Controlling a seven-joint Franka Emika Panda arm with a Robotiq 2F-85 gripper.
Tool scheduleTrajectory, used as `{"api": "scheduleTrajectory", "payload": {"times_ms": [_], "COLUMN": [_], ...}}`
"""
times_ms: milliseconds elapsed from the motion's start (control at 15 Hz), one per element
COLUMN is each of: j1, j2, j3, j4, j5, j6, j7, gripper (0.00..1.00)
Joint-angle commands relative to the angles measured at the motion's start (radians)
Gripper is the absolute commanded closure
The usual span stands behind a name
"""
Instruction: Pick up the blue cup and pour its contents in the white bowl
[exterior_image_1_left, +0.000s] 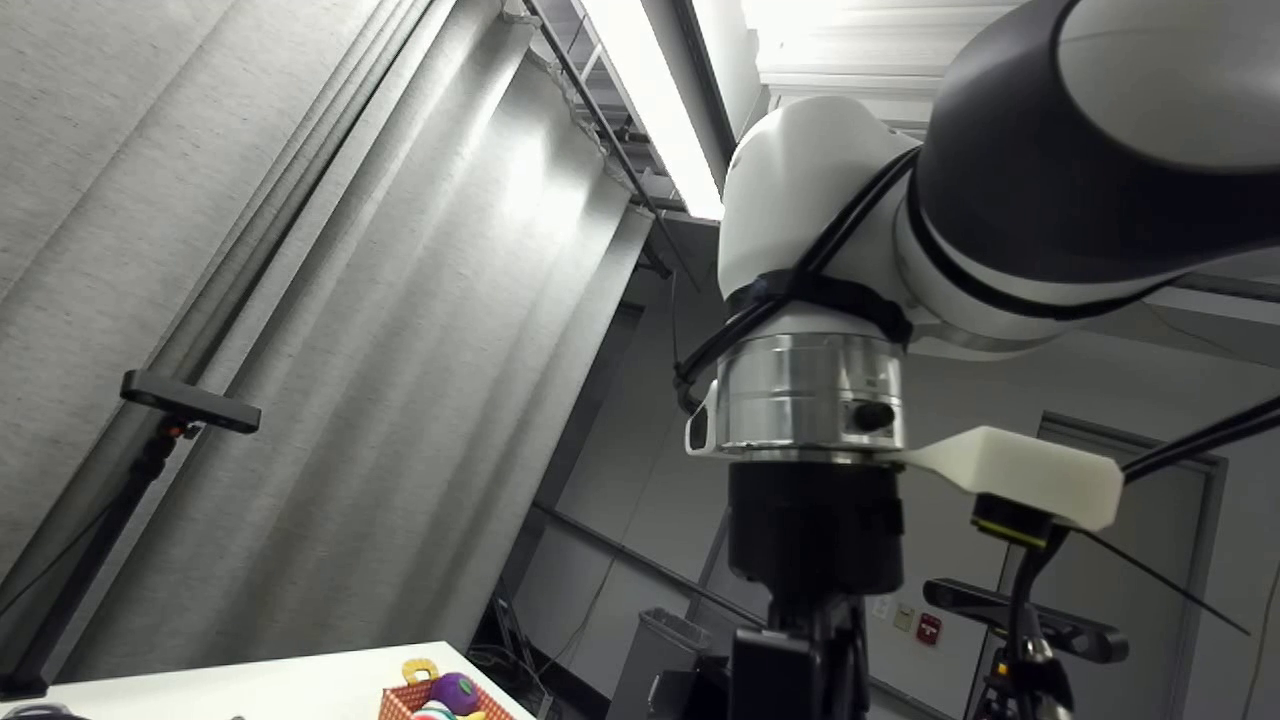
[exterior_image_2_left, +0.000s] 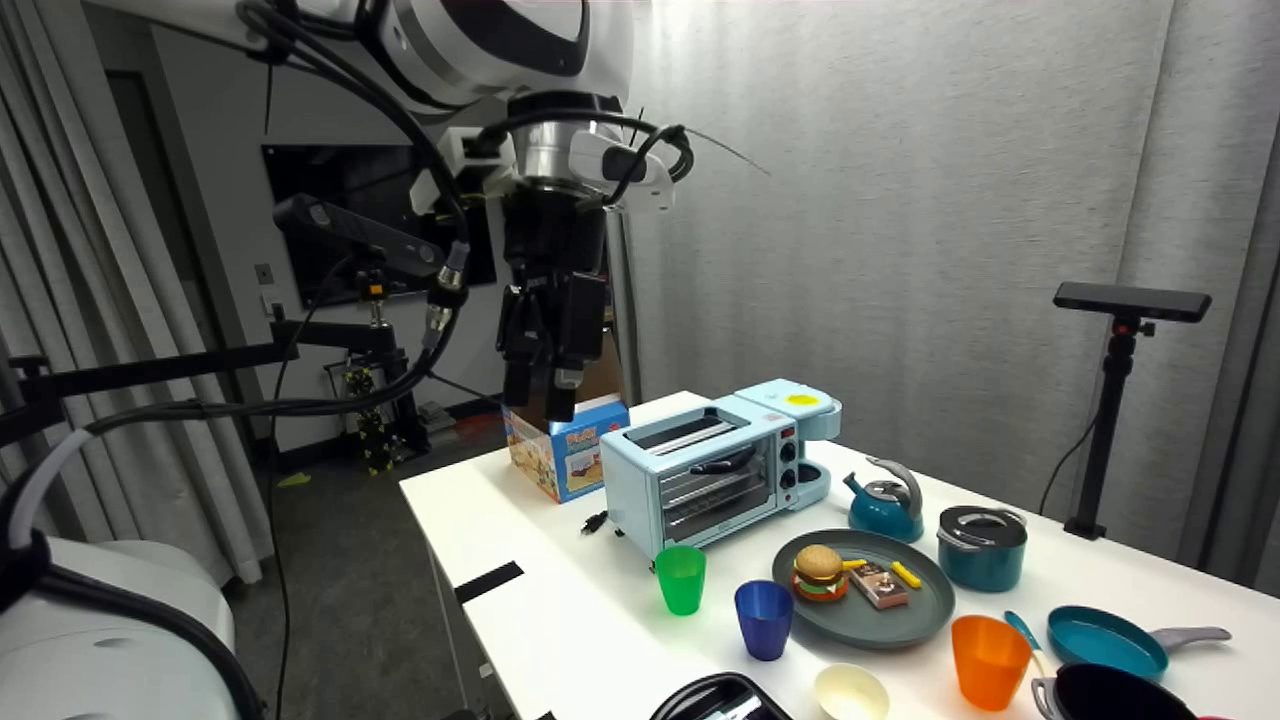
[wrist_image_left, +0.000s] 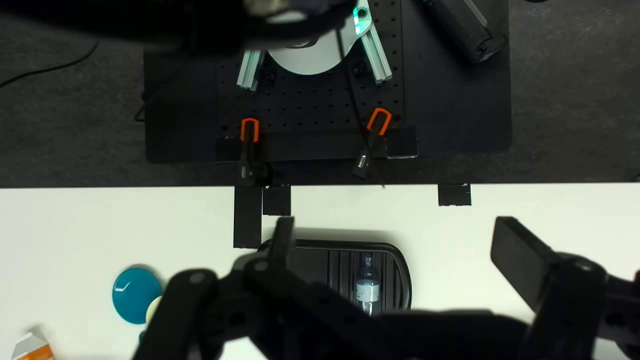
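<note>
The blue cup (exterior_image_2_left: 764, 622) stands upright on the white table in an exterior view; its contents cannot be seen from here. The white bowl (exterior_image_2_left: 851, 692) sits on the table near it, cut by the lower edge of that view. My gripper (exterior_image_2_left: 545, 395) hangs pointing down, high above the table and well apart from both. In the wrist view the gripper (wrist_image_left: 395, 222) has its two fingers wide apart with nothing between them. The gripper (exterior_image_1_left: 800, 670) also shows at the bottom of an exterior view, its tips cut off. The blue cup is not visible in the wrist view.
A green cup (exterior_image_2_left: 681, 581) and an orange cup (exterior_image_2_left: 988, 662) flank the blue cup. A grey plate (exterior_image_2_left: 860, 628) with toy food lies behind it. A light-blue toaster oven (exterior_image_2_left: 715, 480), kettle (exterior_image_2_left: 885, 512) and pot (exterior_image_2_left: 982, 550) stand farther back. A black tray (wrist_image_left: 350, 245) holds a bottle.
</note>
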Motion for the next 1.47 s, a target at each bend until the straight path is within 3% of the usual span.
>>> {"api": "scheduleTrajectory", "payload": {"times_ms": [0,667,1400], "j1": [0.011,0.008,0.018], "j2": [0.002,0.002,-0.011], "j3": [-0.009,-0.005,-0.017], "j4": [0.002,-0.001,-0.030], "j5": [-0.004,-0.012,0.023], "j6": [-0.001,0.005,0.143], "j7": [0.005,0.015,-0.004], "gripper": [0.00,0.00,0.00]}}
